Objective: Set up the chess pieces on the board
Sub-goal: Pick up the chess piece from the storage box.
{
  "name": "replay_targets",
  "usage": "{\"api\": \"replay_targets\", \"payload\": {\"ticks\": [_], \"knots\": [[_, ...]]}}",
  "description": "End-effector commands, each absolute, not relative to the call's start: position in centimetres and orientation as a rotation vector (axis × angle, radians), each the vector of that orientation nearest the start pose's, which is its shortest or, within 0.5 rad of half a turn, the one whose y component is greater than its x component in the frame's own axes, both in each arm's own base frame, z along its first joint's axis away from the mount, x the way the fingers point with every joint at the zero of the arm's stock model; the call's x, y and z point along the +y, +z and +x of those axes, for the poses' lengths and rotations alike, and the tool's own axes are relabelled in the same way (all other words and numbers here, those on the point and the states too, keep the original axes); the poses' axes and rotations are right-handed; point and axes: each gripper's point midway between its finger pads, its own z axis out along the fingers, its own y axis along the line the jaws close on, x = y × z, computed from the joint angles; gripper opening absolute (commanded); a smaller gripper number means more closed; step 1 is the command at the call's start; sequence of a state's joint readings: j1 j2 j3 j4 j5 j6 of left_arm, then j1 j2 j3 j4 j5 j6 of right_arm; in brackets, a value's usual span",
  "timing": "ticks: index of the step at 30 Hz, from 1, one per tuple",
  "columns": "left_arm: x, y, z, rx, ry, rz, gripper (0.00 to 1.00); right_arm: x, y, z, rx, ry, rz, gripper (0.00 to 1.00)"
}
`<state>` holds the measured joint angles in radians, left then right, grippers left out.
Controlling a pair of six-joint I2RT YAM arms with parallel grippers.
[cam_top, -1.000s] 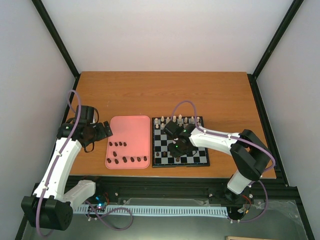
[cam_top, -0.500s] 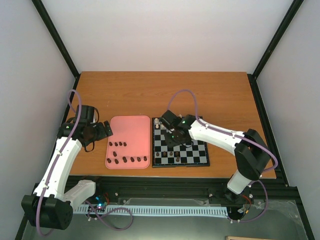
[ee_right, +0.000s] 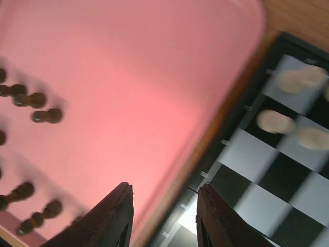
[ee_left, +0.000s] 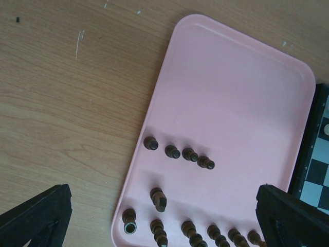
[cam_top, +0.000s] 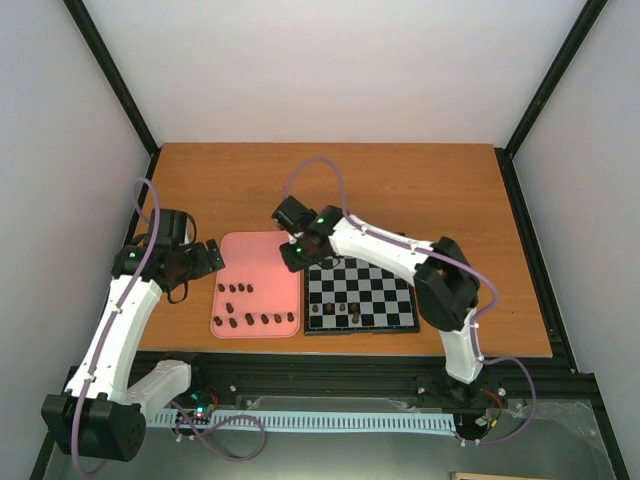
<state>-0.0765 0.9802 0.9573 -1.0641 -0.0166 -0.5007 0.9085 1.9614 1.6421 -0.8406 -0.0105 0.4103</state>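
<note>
The board (cam_top: 372, 290) lies right of the pink tray (cam_top: 262, 262). Several dark brown chess pieces (cam_top: 252, 320) stand or lie along the tray's near part, seen close in the left wrist view as chess pieces (ee_left: 180, 153). A few dark pieces (cam_top: 355, 314) stand on the board's near rows. My right gripper (cam_top: 296, 256) hangs over the tray's right edge by the board's far-left corner; in its blurred wrist view the right gripper (ee_right: 164, 191) is open and holds nothing. My left gripper (cam_top: 205, 258) hovers at the tray's left edge; the left gripper (ee_left: 163, 193) is wide open above the pieces.
Cream-white pieces (ee_right: 275, 121) stand on the board's far rows. The tray's far half (ee_left: 236, 87) is bare pink. Wooden tabletop (cam_top: 330, 185) stretches behind tray and board. Black frame posts (cam_top: 520, 215) border the table's sides, and the right arm's purple cable (cam_top: 315, 175) loops above the tray.
The right gripper has swung from the board's near rows up and left to the tray's right edge, its jaws now wider apart. The left arm has stayed put.
</note>
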Motion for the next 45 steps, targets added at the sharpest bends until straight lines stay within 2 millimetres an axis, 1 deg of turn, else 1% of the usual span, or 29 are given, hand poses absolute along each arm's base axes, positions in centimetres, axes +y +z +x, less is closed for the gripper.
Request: {"api": "replay_targets", "payload": {"ticks": [1,3,6,9,13,23,26,32,37,39,40,43,45], "knots": [[-1.3,19.6,23.8,2.527,-0.189,-0.589,1.00,42.3,10.4,26.4,2.691,0.511,-0.877,0.34],[-1.2,19.8,23.7,2.524,-0.184,-0.591,1.00,44.4,9.9,25.8,2.680,0.556,-0.933,0.34],[-1.1,20.0,23.6,2.524,-0.176,-0.593,1.00,46.8,9.0,25.1,2.672,0.595,-1.003,0.33],[-1.0,20.1,23.4,2.521,-0.174,-0.593,1.00,48.3,7.7,24.6,2.673,0.613,-1.058,0.33],[-1.0,20.0,23.3,2.527,-0.166,-0.590,1.00,49.8,7.1,24.3,2.671,0.647,-1.096,0.33],[-0.9,19.7,23.3,2.533,-0.160,-0.594,1.00,51.0,4.6,24.8,2.698,0.620,-1.135,0.35],[-0.8,19.7,23.3,2.535,-0.155,-0.595,1.00,50.9,4.0,24.8,2.711,0.609,-1.132,0.34],[-0.8,19.4,23.4,2.540,-0.151,-0.599,1.00,50.7,3.5,24.9,2.721,0.590,-1.133,0.32],[-0.9,19.2,23.3,2.544,-0.154,-0.601,1.00,50.8,2.9,24.8,2.728,0.594,-1.135,0.25],[-0.9,19.2,23.3,2.544,-0.154,-0.603,1.00,50.7,2.8,24.9,2.730,0.587,-1.135,0.24],[-0.9,19.3,23.3,2.543,-0.154,-0.601,1.00,50.6,2.7,24.9,2.732,0.583,-1.134,0.22],[-0.9,19.4,23.2,2.538,-0.157,-0.604,1.00,51.0,3.8,25.4,2.706,0.585,-1.125,0.12],[-0.9,19.3,23.2,2.538,-0.158,-0.604,1.00,50.7,4.0,25.6,2.704,0.570,-1.122,0.09]]}}
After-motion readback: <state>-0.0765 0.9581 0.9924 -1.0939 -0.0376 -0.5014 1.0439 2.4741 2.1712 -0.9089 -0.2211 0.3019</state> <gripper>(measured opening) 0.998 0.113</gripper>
